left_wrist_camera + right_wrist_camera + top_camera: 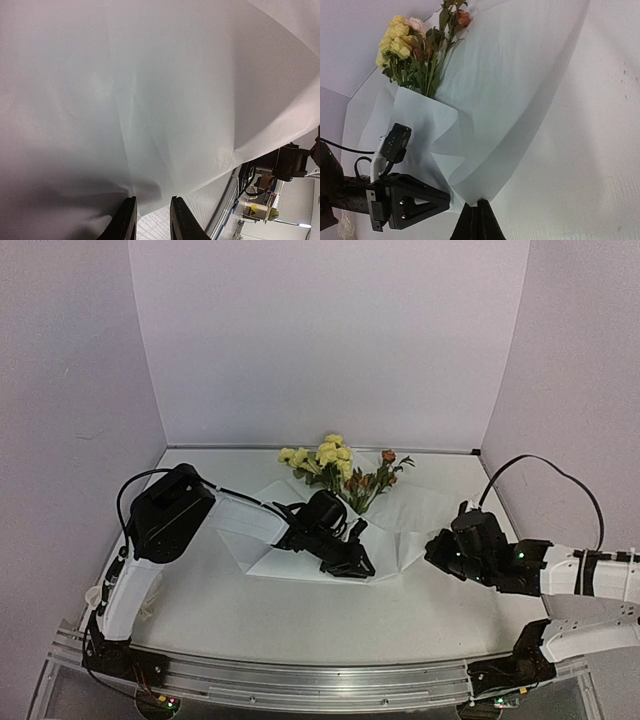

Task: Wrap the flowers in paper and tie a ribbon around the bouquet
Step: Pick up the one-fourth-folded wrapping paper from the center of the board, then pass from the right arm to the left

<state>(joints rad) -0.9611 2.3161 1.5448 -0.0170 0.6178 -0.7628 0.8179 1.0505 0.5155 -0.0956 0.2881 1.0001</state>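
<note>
stage: early, wrap begun, cone not closed | flowers [335,465] lie on paper [425,512], far middle of surface | right hand [478,207] clenched on raised paper corner | left hand [153,205] released, fingers slightly apart at near edge | left: roll, tie; ribbon unseen

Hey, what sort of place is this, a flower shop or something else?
Probably a robotics test booth, not a shop: plain lilac walls box in a white table, the robot's left arm and right arm sit on a metal rail at its near edge, and the flowers are one bunch on paper.
</note>
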